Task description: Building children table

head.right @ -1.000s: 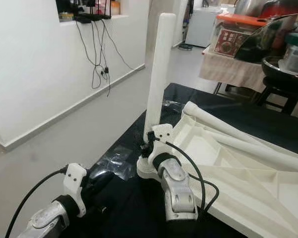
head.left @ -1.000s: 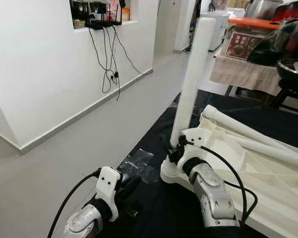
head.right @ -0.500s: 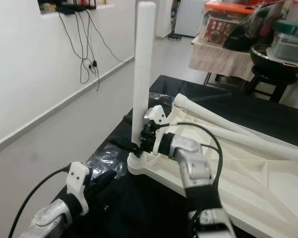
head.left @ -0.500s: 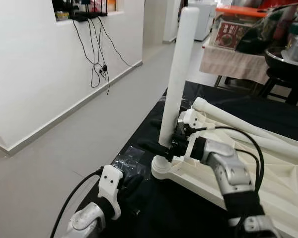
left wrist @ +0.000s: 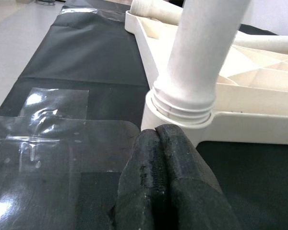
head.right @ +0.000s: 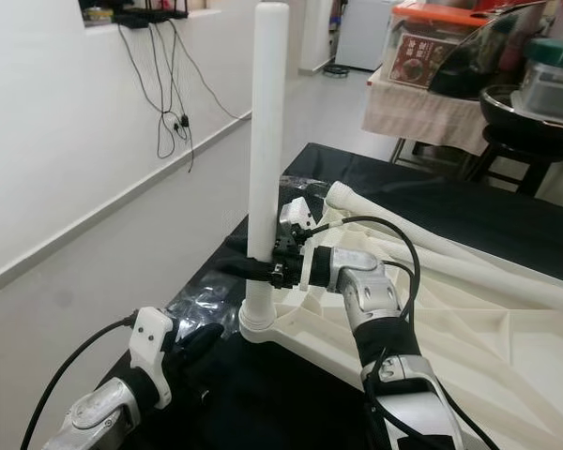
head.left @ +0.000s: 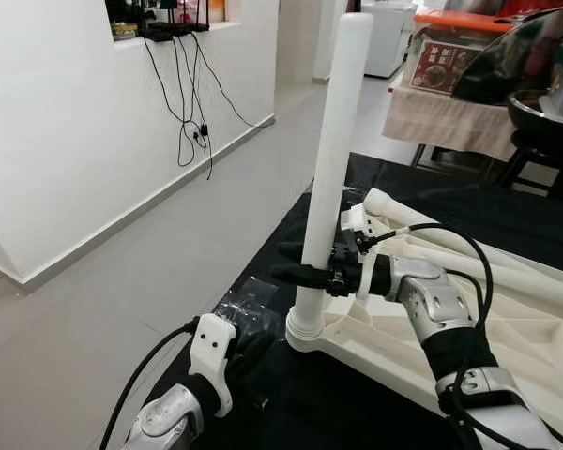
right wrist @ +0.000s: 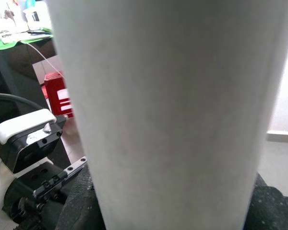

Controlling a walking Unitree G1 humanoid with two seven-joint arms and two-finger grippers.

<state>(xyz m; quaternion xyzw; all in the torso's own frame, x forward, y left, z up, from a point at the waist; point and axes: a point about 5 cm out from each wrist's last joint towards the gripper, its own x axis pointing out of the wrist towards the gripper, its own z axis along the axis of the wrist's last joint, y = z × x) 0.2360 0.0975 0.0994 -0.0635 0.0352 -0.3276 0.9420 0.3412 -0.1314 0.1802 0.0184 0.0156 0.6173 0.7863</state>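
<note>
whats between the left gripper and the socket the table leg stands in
Just a short bare stretch of black mat, seen in the left wrist view: the shut left gripper sits right before the socket holding the upright leg.

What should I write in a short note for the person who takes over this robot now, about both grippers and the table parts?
Right gripper: fingers on either side of the upright white leg, low on it.
Left gripper: shut, holding nothing, low beside the corner socket.
Tabletop: upside down on the black mat; other legs lie across it.
Done: one leg stands in its socket.
Left: whether it is fully seated cannot be told; mount the other legs.
</note>
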